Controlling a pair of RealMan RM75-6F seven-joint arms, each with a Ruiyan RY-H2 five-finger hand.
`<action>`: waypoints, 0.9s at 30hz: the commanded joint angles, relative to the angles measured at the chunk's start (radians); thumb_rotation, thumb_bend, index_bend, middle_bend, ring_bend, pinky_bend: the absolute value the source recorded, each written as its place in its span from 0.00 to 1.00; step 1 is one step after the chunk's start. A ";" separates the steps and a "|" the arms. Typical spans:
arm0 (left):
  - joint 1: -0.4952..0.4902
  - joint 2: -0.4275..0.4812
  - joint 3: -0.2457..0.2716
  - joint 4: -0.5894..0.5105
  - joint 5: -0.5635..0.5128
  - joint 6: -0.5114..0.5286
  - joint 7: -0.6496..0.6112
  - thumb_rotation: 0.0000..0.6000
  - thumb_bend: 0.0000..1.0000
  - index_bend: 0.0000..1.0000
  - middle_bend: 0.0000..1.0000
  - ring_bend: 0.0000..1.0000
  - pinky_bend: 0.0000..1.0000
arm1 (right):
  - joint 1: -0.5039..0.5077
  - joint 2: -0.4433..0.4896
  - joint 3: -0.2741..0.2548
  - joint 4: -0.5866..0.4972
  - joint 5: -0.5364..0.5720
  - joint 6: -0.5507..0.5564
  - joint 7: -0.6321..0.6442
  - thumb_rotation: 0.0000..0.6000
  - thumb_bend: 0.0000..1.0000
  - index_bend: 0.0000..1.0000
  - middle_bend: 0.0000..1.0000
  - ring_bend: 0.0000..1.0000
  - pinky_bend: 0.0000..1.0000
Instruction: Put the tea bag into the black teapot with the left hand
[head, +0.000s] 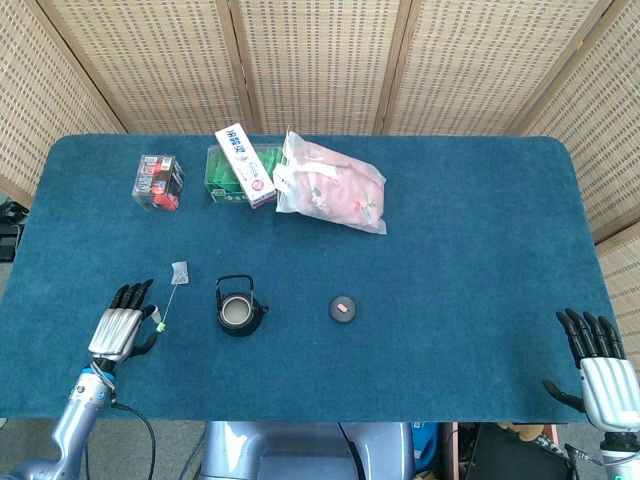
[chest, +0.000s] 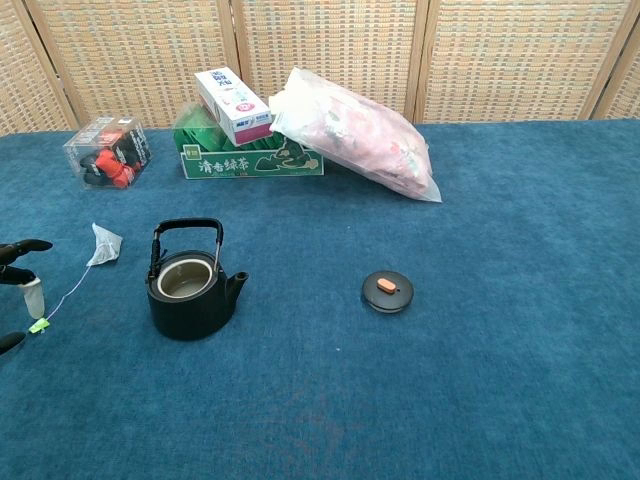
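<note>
Left hand (head: 120, 328) fingers apart, empty, beside tea bag (head: 181, 271); chest view: fingertips only.

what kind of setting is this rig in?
Probably a staged lab tabletop, not a real kitchen: a blue carpeted table, woven screens as backdrop, and tea props set out, a black teapot and tea bag.

Probably a lab: screened tabletop (head: 450, 250)
</note>
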 joint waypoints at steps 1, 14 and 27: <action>-0.003 -0.003 -0.001 0.002 -0.001 0.000 0.000 1.00 0.39 0.48 0.01 0.00 0.00 | -0.001 0.000 0.000 0.000 0.001 -0.001 0.000 1.00 0.10 0.03 0.15 0.00 0.00; -0.009 -0.006 -0.002 0.004 -0.016 -0.009 0.009 1.00 0.39 0.48 0.01 0.00 0.00 | -0.003 0.000 0.001 0.000 0.002 0.001 -0.002 1.00 0.10 0.03 0.15 0.00 0.00; -0.015 -0.014 -0.001 0.015 -0.025 -0.016 0.008 1.00 0.39 0.49 0.01 0.00 0.00 | -0.005 -0.002 0.002 0.002 0.009 -0.005 -0.001 1.00 0.10 0.03 0.15 0.00 0.00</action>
